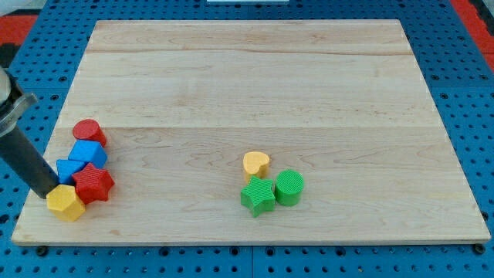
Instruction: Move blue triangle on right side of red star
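The red star lies near the board's bottom-left corner. The blue triangle sits just left of and above it, touching it and partly hidden by my rod. A blue cube lies above the star, and a red cylinder above that. A yellow hexagon block sits below and left of the star. My tip is at the left edge of this cluster, beside the yellow hexagon and below-left of the blue triangle.
A yellow heart, a green star and a green cylinder are grouped at the board's bottom centre. The board's left edge runs close to the cluster.
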You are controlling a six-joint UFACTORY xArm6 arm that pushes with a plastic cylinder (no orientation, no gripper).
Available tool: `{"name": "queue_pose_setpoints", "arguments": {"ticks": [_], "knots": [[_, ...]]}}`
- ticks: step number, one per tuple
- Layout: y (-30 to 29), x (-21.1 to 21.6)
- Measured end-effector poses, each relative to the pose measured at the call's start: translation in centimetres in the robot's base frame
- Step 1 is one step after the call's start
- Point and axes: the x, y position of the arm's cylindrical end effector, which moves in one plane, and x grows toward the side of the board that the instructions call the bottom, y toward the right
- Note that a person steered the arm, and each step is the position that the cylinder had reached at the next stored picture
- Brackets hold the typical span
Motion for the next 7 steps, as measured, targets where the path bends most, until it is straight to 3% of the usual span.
{"name": "queue_pose_setpoints", "arguments": {"ticks": [1, 3, 7], "knots": [[-2.1, 0.8], [-0.7, -2.1], [10.4, -4.6]]}}
